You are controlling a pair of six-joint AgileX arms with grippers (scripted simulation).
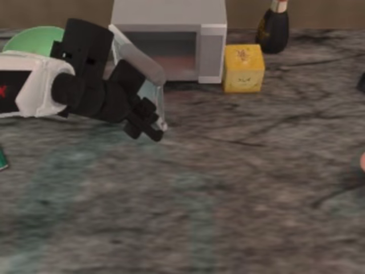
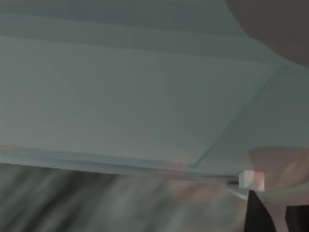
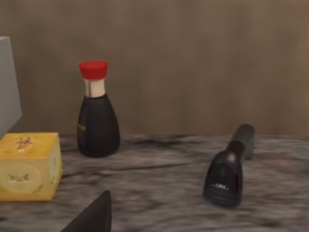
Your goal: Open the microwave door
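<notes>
Your left claw (image 1: 149, 127) is working at the free edge of the door (image 1: 142, 68), which is standing part-way open, swung out from the microwave (image 1: 171, 23) at the back of the desk (image 1: 228, 200) toward the top view's left. The door is hinging on its left side, its long edge running from that hinge out to the claw, so the panel is lying just behind the claw's tips. You cannot tell whether the claw is clenched on the edge or released. Your right arm is sitting parked off the right, far from the door.
</notes>
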